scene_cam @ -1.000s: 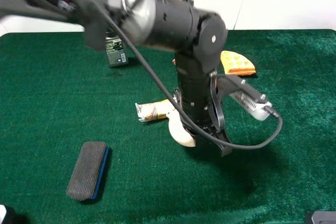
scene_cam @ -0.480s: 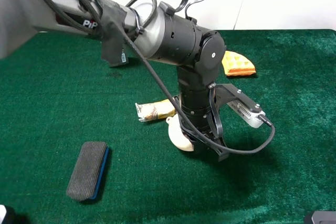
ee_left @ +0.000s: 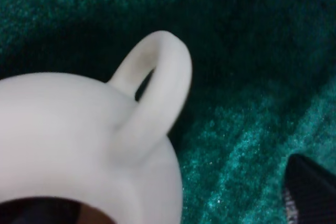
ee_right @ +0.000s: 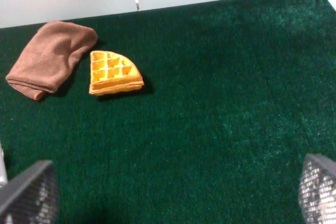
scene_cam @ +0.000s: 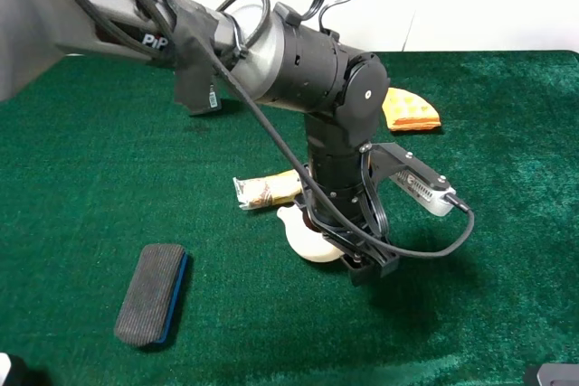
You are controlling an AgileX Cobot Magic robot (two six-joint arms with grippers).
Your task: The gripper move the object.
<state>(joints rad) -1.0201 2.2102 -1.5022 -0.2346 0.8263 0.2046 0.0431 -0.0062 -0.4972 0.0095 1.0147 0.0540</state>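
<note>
The cream-white teapot [scene_cam: 306, 239] rests on the green cloth just left of my left gripper [scene_cam: 366, 267], which reaches down at the table's middle. In the left wrist view the teapot [ee_left: 79, 129] fills the lower left of the frame, with its loop handle [ee_left: 160, 82] up and its brown inside at the edge. One dark fingertip [ee_left: 312, 195] stands clear of the teapot's wall, with green cloth between them. The other finger is hidden, so the jaws look open. My right gripper [ee_right: 170, 198] is open and empty above bare cloth, with its pads [ee_right: 26, 192] far apart.
A clear-wrapped snack packet [scene_cam: 265, 190] lies just behind the teapot. A dark eraser block [scene_cam: 152, 294] lies at the front left. A waffle wedge [scene_cam: 409, 108] lies at the back right. A brown cloth [ee_right: 50, 59] lies beside the waffle [ee_right: 114, 72]. A dark box [scene_cam: 206, 99] is partly hidden behind the arm.
The teapot, tilted and held up before, now sits flat on the cloth. My left gripper has lowered and its fingers have opened.
</note>
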